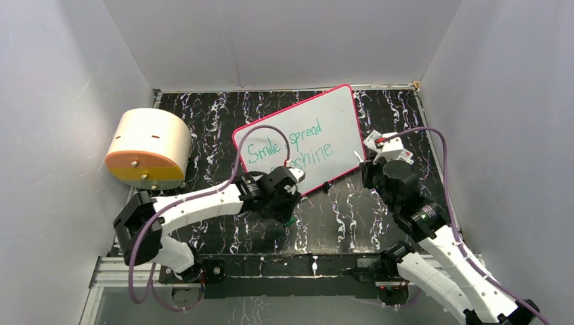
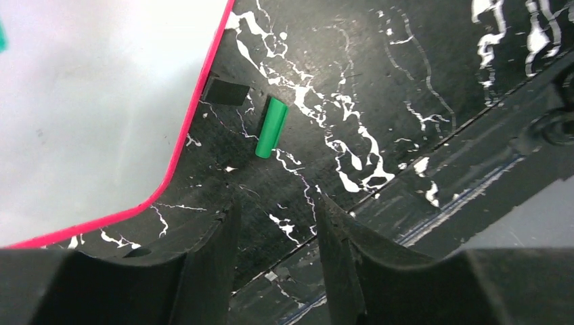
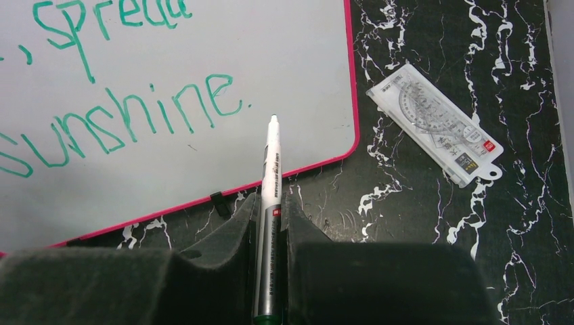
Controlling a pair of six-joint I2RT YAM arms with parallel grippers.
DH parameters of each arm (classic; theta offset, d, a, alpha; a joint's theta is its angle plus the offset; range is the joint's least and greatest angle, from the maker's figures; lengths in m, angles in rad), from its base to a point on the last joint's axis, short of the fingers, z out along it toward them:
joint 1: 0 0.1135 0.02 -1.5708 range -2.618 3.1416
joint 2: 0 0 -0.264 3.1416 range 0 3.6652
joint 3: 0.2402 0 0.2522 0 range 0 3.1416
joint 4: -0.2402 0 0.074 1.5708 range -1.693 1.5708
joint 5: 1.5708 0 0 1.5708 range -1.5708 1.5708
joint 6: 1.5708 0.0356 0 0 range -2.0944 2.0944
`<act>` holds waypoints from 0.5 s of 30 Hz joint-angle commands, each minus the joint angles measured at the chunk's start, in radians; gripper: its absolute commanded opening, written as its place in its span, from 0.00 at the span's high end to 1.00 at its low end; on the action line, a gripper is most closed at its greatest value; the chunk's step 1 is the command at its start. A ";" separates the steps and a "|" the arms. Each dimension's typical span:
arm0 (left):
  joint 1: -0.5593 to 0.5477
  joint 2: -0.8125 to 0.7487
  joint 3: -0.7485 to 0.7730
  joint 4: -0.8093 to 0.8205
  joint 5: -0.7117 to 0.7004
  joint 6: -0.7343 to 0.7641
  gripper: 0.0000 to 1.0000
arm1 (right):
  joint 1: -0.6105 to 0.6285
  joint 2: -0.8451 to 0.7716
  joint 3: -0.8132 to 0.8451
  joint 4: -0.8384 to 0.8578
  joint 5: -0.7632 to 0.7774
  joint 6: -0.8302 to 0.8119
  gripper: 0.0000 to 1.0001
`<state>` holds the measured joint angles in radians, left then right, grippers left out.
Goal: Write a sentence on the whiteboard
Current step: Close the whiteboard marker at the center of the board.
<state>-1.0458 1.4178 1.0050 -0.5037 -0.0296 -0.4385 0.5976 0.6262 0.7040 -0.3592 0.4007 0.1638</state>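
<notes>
Finds the whiteboard [image 1: 325,118] tilted at the far middle of the table [image 1: 203,115], bearing the sentence [image 1: 291,147] in teal. Pinches a white marker [image 3: 272,156] tight in the right gripper [image 3: 269,203], tip over the whiteboard's near right corner. Hangs the left gripper [image 2: 279,210] parted and empty above a green cap [image 2: 271,127] lying just off the whiteboard's near edge.

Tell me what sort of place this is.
Probably a robot test booth: plain white walls box in a black marbled table, a left arm and right arm bolted at its near edge.
</notes>
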 commanded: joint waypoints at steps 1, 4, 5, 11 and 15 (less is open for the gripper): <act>-0.008 0.065 0.050 -0.023 -0.001 0.022 0.60 | 0.000 -0.020 0.012 0.025 0.008 0.012 1.00; -0.008 0.121 0.068 -0.032 0.016 0.035 0.61 | -0.001 -0.020 0.012 0.026 0.008 0.011 1.00; -0.007 0.137 0.076 -0.037 0.020 0.040 0.61 | -0.001 -0.022 0.012 0.026 0.010 0.012 1.00; -0.008 0.225 0.112 -0.047 0.029 0.058 0.59 | -0.001 -0.023 0.011 0.029 0.014 0.012 1.00; -0.007 0.282 0.130 -0.056 0.028 0.068 0.59 | 0.000 -0.025 0.011 0.031 0.016 0.010 1.00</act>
<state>-1.0496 1.6699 1.0916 -0.5262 -0.0078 -0.3935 0.5976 0.6155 0.7040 -0.3592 0.4015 0.1696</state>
